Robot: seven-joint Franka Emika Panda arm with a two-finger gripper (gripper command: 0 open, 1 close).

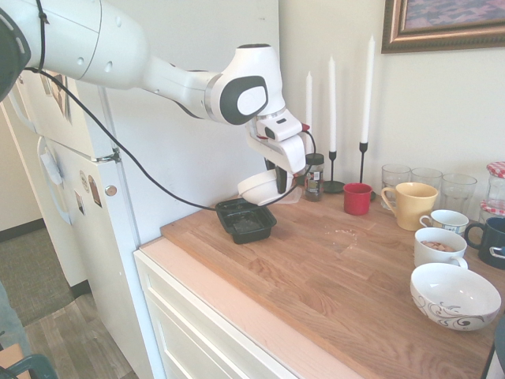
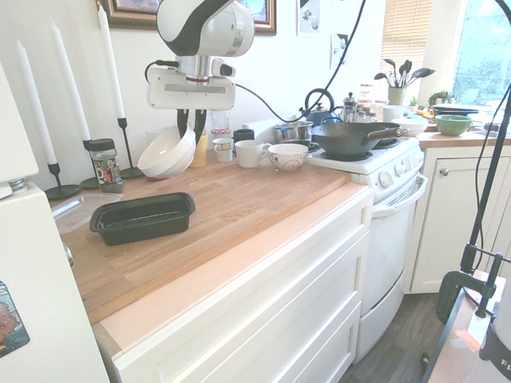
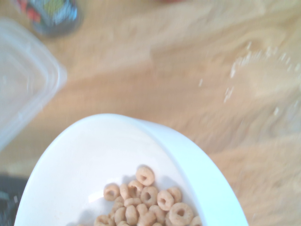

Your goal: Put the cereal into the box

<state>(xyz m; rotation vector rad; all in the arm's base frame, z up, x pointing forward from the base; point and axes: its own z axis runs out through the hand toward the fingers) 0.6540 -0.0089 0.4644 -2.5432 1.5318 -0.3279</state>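
Right now the claw [image 2: 190, 128] is clamped shut on the rim of a white bowl [image 2: 167, 153], holding it tilted above the tabletop [image 2: 239, 199], just beside the black box [image 2: 142, 217]. Up close, the cereal [image 3: 146, 200] sits as a small cluster of tan rings low in the bowl. From where I stand the box looks empty, though its floor is dark and hard to read. A clear lid [image 3: 23, 80] lies near, cut off and blurred. Further along, a white cup [image 1: 439, 246] holds something brownish.

Sunlit kitchen: white wall [image 1: 442, 103], wooden countertop [image 2: 239, 199], white stove [image 2: 383, 207].
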